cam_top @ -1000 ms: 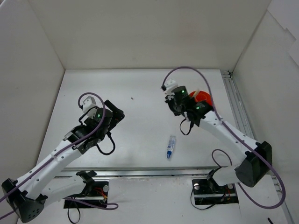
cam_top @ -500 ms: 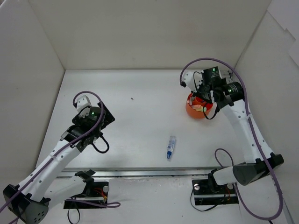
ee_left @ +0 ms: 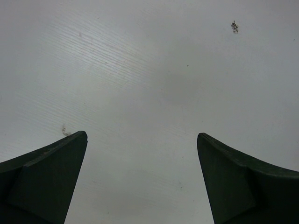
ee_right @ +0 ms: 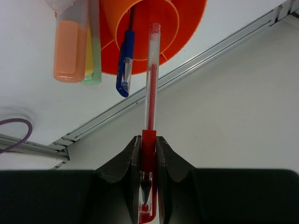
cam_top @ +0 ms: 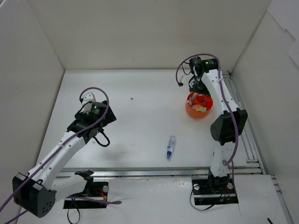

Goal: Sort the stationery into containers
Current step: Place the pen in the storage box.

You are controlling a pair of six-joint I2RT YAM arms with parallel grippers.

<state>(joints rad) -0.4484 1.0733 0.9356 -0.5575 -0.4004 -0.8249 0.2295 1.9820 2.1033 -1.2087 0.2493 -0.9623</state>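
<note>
The right gripper [ee_right: 148,140] was clenched on a red pen [ee_right: 150,93], its two fingers pressed against the red cap at the pen's near end. The clear barrel with its red ink core extended straight out from the fingers. In the right wrist view the far end of the barrel lined up with the inner ring of the orange cup [cam_top: 192,112]; whether it had entered the cup could not be determined. The cup stood in the far right part of the worktop [cam_top: 140,116], near the right edge and just beside the metal rail [ee_right: 210,51] that ran along that edge. The cup held a blue pen [ee_right: 126,65] in its inner ring, with an orange marker [ee_right: 70,46] and a green marker [ee_right: 95,46] side by side in an outer compartment and a strip of yellow visible between them. A clear pen with a blue cap [cam_top: 171,147] lay flat on the worktop towards the near edge, right of centre, well apart from the cup. The left gripper [ee_left: 142,140] was released, jaws spread wide over bare worktop on the left side, grasping nothing.
</note>
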